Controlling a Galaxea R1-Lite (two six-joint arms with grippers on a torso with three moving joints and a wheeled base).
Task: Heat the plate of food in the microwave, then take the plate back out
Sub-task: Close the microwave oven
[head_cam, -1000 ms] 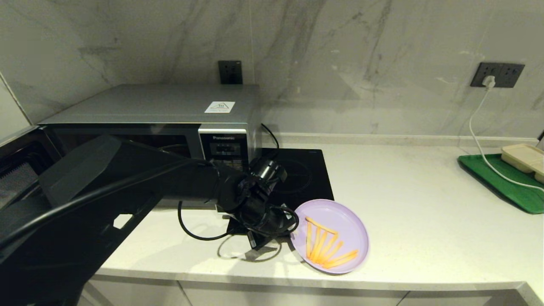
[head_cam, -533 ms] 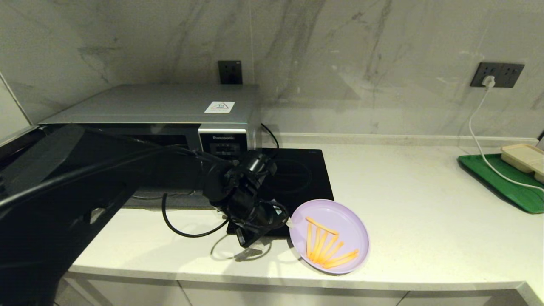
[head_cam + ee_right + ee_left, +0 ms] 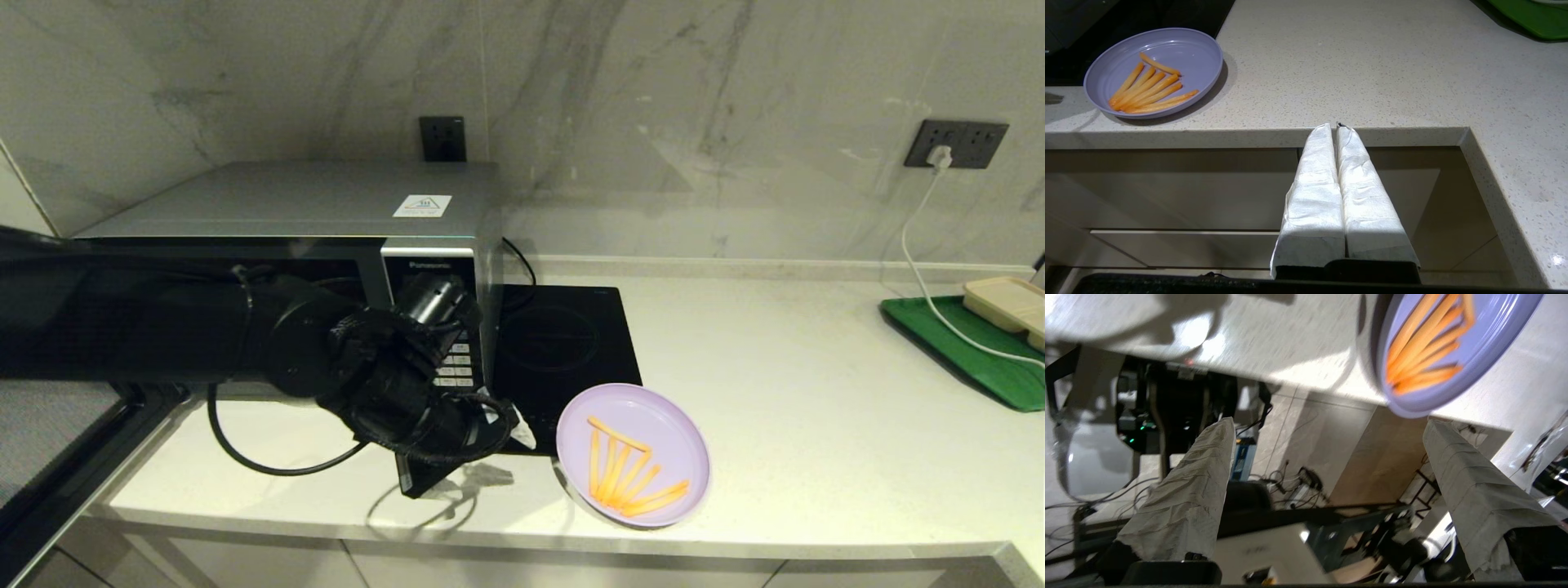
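The lilac plate of fries (image 3: 633, 455) sits near the counter's front edge, right of the microwave (image 3: 310, 200). It also shows in the left wrist view, plate (image 3: 1412, 404), and in the right wrist view, plate (image 3: 1180, 53). The microwave's dark door (image 3: 57, 441) hangs open at the far left. My left gripper (image 3: 469, 457) hovers open and empty in front of the keypad (image 3: 453, 367), a short way left of the plate. The left gripper (image 3: 1329, 422) holds its wrapped fingers wide apart. My right gripper (image 3: 1336, 125) is shut on nothing, parked just off the counter's front edge.
A flat black induction cooktop (image 3: 563, 343) lies behind the plate, beside the microwave. At the far right a green tray (image 3: 971, 359) carries a beige compartment tray (image 3: 1008, 306), and a white cable (image 3: 922, 269) runs to it from a wall socket.
My left arm has swung left, drawing its gripper away from the plate to in front of the microwave's keypad. The door at the left has stayed open as it was. The plate has not moved.
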